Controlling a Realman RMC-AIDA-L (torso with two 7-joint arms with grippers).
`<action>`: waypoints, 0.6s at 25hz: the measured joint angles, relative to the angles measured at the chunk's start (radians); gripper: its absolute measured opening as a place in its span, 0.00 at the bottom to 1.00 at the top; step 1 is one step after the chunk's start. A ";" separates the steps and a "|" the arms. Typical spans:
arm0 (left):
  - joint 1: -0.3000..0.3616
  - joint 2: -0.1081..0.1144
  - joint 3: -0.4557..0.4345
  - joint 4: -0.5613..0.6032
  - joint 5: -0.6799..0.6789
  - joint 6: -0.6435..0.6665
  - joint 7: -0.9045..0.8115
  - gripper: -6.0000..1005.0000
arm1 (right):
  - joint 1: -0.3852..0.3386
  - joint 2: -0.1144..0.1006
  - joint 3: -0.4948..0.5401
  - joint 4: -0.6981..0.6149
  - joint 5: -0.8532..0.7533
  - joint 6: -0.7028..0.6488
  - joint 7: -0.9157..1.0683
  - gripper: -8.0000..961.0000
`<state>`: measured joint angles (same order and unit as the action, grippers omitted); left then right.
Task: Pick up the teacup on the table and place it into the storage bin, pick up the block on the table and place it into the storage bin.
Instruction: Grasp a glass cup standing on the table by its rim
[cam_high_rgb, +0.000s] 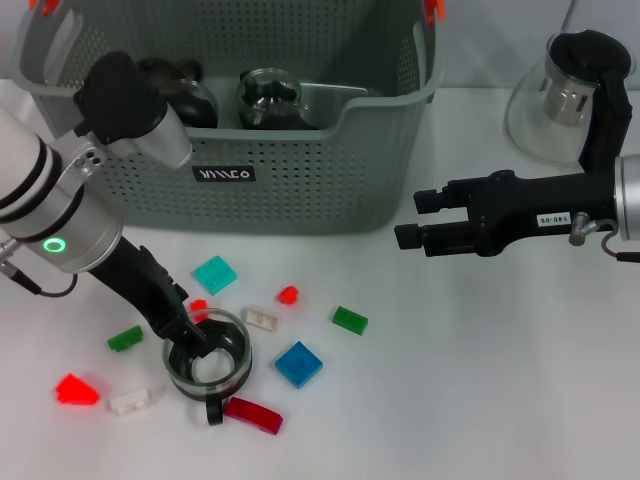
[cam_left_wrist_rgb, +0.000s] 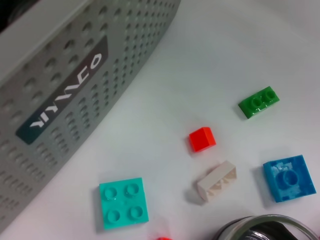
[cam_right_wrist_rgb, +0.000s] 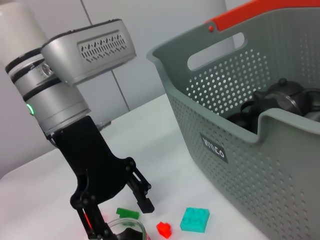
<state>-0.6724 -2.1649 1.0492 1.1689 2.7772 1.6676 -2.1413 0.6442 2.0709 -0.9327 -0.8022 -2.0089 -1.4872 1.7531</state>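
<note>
Two jaws of our left gripper (cam_high_rgb: 197, 338) straddle the teacup (cam_high_rgb: 210, 362) rim on the bench (cam_high_rgb: 480, 380), spread, one inside, so we close firmly, lift straight, clear the storage bin (cam_high_rgb: 300, 170) wall; right gripper (cam_high_rgb: 420, 220) idles open nearby.

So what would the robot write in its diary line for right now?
left pincer: down at teacup rim, one finger inside | right pincer: open, beside storage bin | blocks: on table
</note>
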 joint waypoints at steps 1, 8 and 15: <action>-0.001 0.000 0.000 -0.002 0.001 -0.002 0.002 0.82 | 0.000 0.000 0.000 0.000 0.000 0.000 0.000 0.73; -0.001 0.001 0.007 -0.017 0.003 -0.018 0.010 0.81 | 0.000 0.000 0.003 0.000 0.000 0.000 0.000 0.73; 0.001 0.001 0.010 -0.050 0.000 -0.051 0.013 0.78 | 0.000 0.000 0.007 0.000 0.000 0.000 0.000 0.73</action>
<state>-0.6714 -2.1642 1.0592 1.1186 2.7774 1.6167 -2.1285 0.6442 2.0709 -0.9261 -0.8023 -2.0090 -1.4867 1.7534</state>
